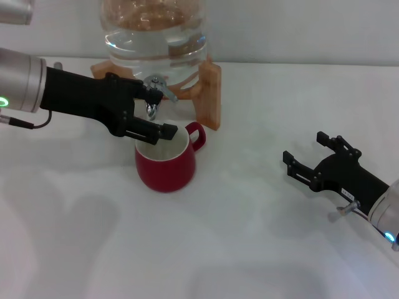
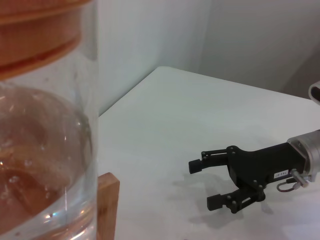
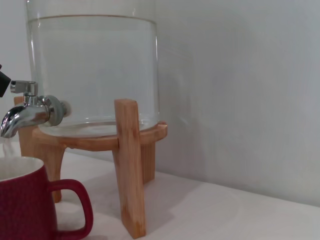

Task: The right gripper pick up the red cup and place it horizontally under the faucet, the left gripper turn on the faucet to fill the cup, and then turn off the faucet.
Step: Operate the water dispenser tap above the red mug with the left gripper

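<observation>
The red cup (image 1: 165,163) stands upright on the white table (image 1: 237,237), directly below the spout of the faucet (image 1: 155,93), its handle turned toward my right side and the near leg of the wooden stand (image 1: 212,93). In the right wrist view a thin streak appears to run from the spout toward the rim; I judge water may be flowing, though I cannot confirm it.

My left gripper (image 1: 156,109) is at the tap. One prong sits at the lever, the other reaches across the cup's mouth just above the rim. The prongs are parted and I hold nothing; whether the upper one touches the lever I cannot tell.

My right gripper (image 1: 312,159) rests well apart from the cup, low over the table, prongs spread wide and empty. It has no part in this step.

Step in hand, as I judge it: working the lever during the fill. To do it well, I should press only on the lever and keep the lower prong off the rim, since a nudge could shift the cup from under the spout. The water level is not visible from here; closing early is safer than overflow. The glass dispenser (image 1: 153,31) should not be pushed.
</observation>
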{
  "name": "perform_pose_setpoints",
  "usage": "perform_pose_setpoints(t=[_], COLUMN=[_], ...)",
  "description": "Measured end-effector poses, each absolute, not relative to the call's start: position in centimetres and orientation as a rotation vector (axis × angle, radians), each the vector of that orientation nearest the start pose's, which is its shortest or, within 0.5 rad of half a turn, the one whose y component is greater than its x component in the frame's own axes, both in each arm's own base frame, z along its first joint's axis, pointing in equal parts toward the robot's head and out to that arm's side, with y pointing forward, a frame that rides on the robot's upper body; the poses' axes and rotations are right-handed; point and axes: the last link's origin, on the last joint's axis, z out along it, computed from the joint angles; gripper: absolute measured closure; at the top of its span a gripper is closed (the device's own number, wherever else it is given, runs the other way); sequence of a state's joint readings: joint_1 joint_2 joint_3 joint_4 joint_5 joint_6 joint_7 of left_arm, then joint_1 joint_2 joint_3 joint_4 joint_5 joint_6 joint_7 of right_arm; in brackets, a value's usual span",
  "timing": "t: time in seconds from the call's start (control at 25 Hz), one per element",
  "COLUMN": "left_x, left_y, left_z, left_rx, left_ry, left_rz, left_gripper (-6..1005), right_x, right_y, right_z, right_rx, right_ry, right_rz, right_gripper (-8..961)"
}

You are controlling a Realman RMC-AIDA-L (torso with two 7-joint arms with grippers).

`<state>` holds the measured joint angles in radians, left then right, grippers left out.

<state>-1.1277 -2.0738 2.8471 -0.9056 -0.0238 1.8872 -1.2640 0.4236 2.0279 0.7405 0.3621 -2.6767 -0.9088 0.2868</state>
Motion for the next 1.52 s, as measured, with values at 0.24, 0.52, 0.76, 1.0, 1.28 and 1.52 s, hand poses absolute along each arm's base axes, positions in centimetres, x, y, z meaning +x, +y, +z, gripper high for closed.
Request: perform_pose_setpoints(t=[0.24, 0.52, 0.76, 1.0, 1.28, 1.52], left_x=[-18.9, -18.7, -18.4, -18.1, -17.8, -17.5], left_y=[38.6, 38.7, 38.9, 39.0, 39.3, 39.5], left_z=[5.5, 5.5, 5.4, 5.2, 4.7, 4.7], left_rx=[-2.914, -2.924, -2.931, -2.943, -2.955, -2.958], left_ry=[-0.395, -0.392, -0.39, -0.386, -0.377, -0.363], left_rz=[-0.327, -0.308, -0.298, -0.284, -0.254, -0.25], left_gripper=[126, 126, 126, 126, 127, 127], right_x=[29.1, 29.1, 29.1, 29.0, 29.0, 28.9], right_y=[32.1, 32.1, 32.0, 31.9, 32.0, 32.0], right_z=[-8.2, -8.2, -8.3, -8.3, -8.3, -8.2], right_rx=[-2.108, -2.107, -2.109, -2.11, -2.108, -2.104], right_ry=[0.544, 0.545, 0.546, 0.548, 0.547, 0.547], right_rz=[0.646, 0.65, 0.652, 0.656, 0.659, 0.66], right_gripper=[78, 78, 78, 78, 78, 78])
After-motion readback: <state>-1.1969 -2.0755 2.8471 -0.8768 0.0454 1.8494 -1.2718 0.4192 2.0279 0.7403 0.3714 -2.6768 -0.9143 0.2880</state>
